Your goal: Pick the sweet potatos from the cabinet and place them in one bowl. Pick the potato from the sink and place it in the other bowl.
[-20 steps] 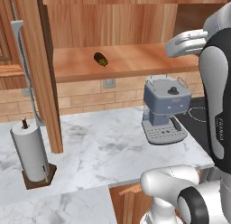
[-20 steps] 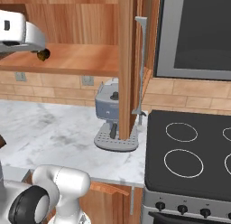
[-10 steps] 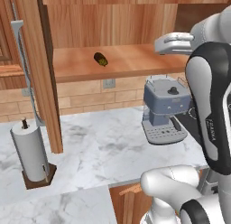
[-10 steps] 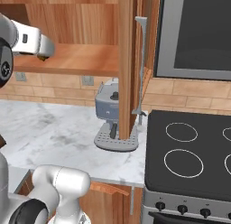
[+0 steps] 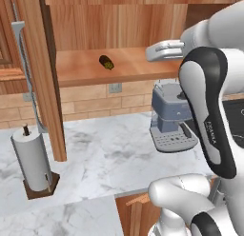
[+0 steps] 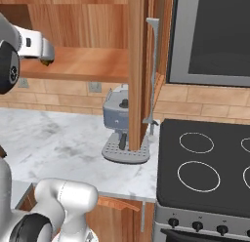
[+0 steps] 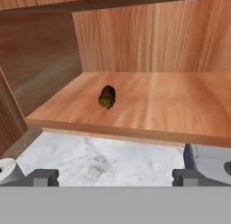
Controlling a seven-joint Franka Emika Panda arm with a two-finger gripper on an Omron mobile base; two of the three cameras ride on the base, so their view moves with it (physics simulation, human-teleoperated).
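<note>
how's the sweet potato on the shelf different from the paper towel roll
The sweet potato is small, dark olive-brown and lies on its side; the paper towel roll is much bigger, pale grey-white and stands upright on a dark holder.
The sweet potato rests on the cabinet shelf; the paper towel roll stands lower down on the marble counter, beside the open cabinet door.
Both are untouched by the hand.

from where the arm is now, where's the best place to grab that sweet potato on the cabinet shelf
Probably across its narrow middle. The sweet potato is small and oblong, lying flat and alone on the cabinet shelf, so come in from the open front and close the open jaws of the gripper over its short sides.
</note>
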